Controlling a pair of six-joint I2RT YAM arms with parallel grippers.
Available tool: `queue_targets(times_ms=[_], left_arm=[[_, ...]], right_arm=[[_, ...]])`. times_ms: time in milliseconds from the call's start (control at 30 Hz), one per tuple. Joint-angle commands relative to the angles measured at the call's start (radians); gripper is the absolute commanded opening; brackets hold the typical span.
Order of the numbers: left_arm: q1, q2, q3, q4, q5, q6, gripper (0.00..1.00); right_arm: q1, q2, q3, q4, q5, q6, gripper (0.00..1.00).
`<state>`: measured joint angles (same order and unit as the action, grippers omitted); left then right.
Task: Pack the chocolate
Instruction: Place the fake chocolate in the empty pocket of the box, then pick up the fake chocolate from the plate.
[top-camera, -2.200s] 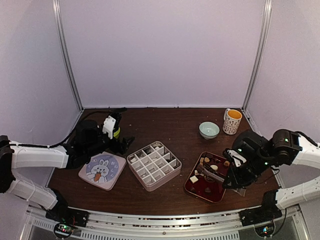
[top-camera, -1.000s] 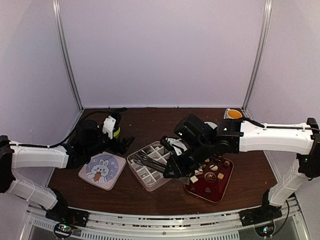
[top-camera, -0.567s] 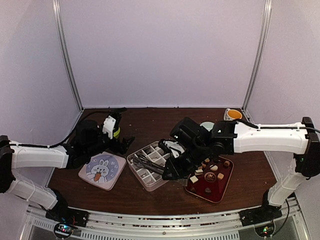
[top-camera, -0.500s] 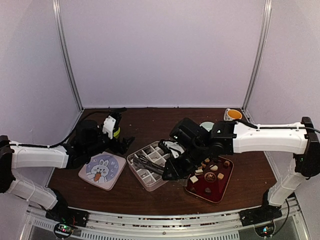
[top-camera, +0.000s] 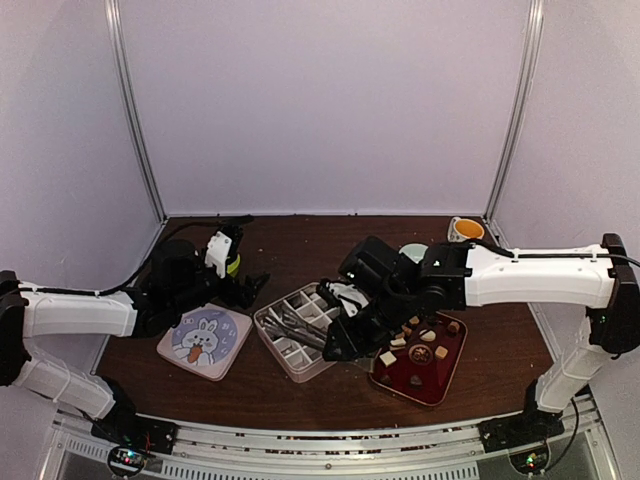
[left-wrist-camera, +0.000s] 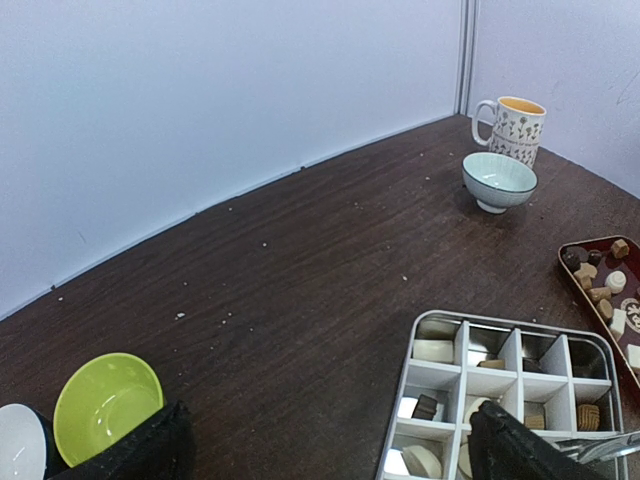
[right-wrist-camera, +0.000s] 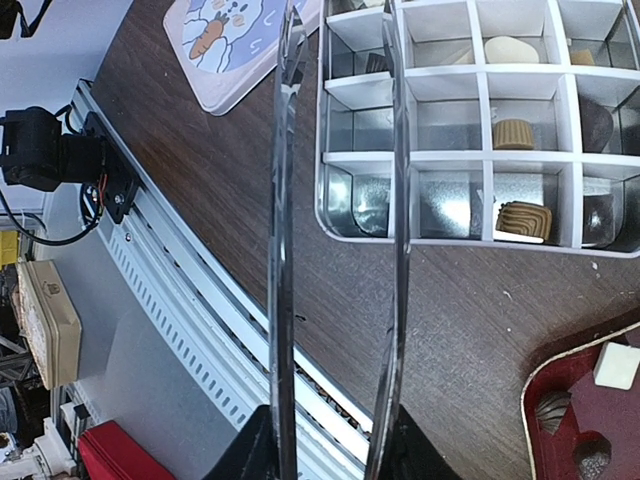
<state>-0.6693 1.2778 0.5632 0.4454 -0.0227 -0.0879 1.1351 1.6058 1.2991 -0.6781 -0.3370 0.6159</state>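
The chocolate lies in two places: several pieces (top-camera: 428, 336) on the dark red tray (top-camera: 440, 385), and several (right-wrist-camera: 524, 220) in cells of the white divided box (top-camera: 335, 356). My right gripper (top-camera: 347, 338) is shut on metal tongs (top-camera: 295, 326) that reach over the box's near-left cells. The tong arms (right-wrist-camera: 284, 200) stand apart with nothing between them. My left gripper (top-camera: 246, 287) is open and empty beside the rabbit lid (top-camera: 204, 341), left of the box (left-wrist-camera: 440, 376). Its fingers (left-wrist-camera: 150, 450) sit wide apart.
A green bowl (left-wrist-camera: 105, 405) lies at the left. A pale bowl (left-wrist-camera: 499, 180) and a flowered mug (left-wrist-camera: 515, 125) stand at the back right. The red tray (right-wrist-camera: 590, 410) is right of the box. The table's front rail (right-wrist-camera: 200, 300) is near the tongs.
My right arm swung from the red tray over to the divided box and edged left. The tong arms have spread apart in the last half second. The left arm has not moved.
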Motion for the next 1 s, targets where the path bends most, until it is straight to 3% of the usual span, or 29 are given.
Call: queue_targets(times_ms=[0, 333, 967], left_arm=[[-0.004, 0.002, 0.02, 0.036, -0.003, 0.005, 0.98], [-0.005, 0.002, 0.023, 0.034, -0.007, 0.007, 0.98], [-0.004, 0.001, 0.023, 0.032, -0.006, 0.007, 0.98]], right_arm=[[0.005, -0.014, 0.02, -0.001, 0.031, -0.01, 0.33], [0.005, -0.119, -0.01, -0.09, 0.095, -0.001, 0.31], [0.003, -0.532, -0.305, -0.325, 0.177, 0.167, 0.31]])
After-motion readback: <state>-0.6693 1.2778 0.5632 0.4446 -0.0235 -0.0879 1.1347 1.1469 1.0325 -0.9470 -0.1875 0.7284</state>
